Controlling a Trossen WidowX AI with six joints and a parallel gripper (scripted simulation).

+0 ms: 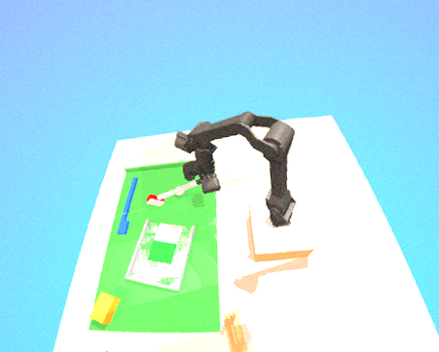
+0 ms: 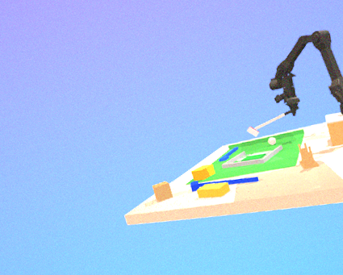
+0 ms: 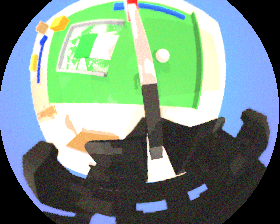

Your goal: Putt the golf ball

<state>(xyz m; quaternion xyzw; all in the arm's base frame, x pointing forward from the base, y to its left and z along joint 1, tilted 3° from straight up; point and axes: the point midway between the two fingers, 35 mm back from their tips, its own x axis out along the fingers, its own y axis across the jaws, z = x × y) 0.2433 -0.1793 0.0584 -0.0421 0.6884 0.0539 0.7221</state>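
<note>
We hold 1 red putter [image 1: 178, 190] [image 2: 269, 121] [image 3: 141, 47] clamped in the gripper [image 1: 200, 182] [image 2: 290, 112] [image 3: 149, 118]; relative to the ramp [image 1: 168, 233] [image 2: 257, 153] [image 3: 104, 46], the ball [image 1: 180, 193] [image 2: 272, 141] [image 3: 163, 55] lies beyond its white end, below the shaft.

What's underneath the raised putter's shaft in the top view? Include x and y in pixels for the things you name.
The white golf ball [image 2: 272, 141] [image 3: 162, 55] shows partly beneath the red putter [image 1: 155, 200] [image 2: 253, 131] [image 3: 140, 37]; the shaft hides its upper part. Green mat [image 1: 168, 175] [image 2: 288, 138] [image 3: 120, 90] shows around.

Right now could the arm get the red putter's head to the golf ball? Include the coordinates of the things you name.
Probably yes: the gripper [image 1: 211, 189] [image 2: 294, 112] [image 3: 149, 118] holds the red putter [image 1: 173, 192] [image 2: 270, 121] [image 3: 142, 50] above the mat, and nothing visible stands between it and the golf ball [image 2: 272, 141] [image 3: 162, 55].
</note>
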